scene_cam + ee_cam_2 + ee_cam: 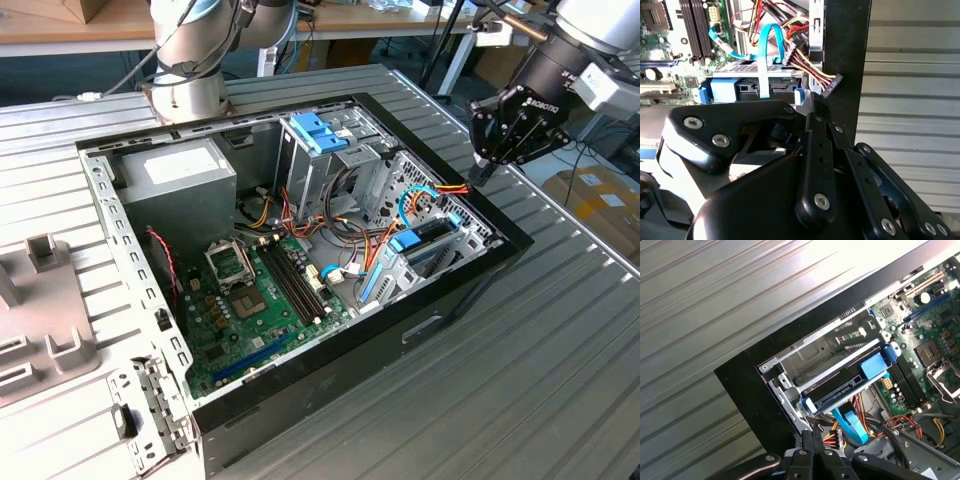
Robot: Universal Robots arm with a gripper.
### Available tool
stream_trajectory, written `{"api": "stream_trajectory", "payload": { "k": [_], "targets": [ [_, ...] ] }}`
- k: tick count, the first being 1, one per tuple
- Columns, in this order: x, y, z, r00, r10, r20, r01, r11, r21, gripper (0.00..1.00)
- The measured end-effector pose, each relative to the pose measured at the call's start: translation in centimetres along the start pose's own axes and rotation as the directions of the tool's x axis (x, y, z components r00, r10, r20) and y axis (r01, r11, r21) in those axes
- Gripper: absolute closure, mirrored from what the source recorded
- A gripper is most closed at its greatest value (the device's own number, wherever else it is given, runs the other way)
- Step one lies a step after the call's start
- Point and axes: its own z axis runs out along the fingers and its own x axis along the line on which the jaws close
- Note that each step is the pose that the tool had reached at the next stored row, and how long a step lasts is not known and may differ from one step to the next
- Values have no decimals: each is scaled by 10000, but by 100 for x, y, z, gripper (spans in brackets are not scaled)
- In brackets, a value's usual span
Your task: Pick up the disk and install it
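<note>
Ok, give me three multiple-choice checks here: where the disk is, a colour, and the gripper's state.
1. The disk is: A on the table; B in the bay at a corner of the case; C on the power supply.
2. Its side rails are: A red; B blue; C yellow.
3. The gripper: A holds the disk; B holds a cable; C holds nothing.
Answers: B, it sits slotted in the bay; B, blue plastic shows on both sides; C, the fingers are shut and empty above the case's edge.
</note>
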Motion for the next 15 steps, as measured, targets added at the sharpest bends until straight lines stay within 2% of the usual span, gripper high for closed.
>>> {"api": "stream_trajectory", "payload": {
  "k": [5, 9, 11, 15],
  "targets": [
    [0, 0, 0, 9986, -533, 5, 533, 9986, -52, 89],
    [0, 0, 0, 9945, -1050, 13, 1050, 9944, -101, 89],
    [1, -1, 7, 9953, -966, 10, 966, 9953, -98, 89],
    [3, 0, 29, 9994, -335, -6, 335, 9994, -51, 89]
  ]
}}
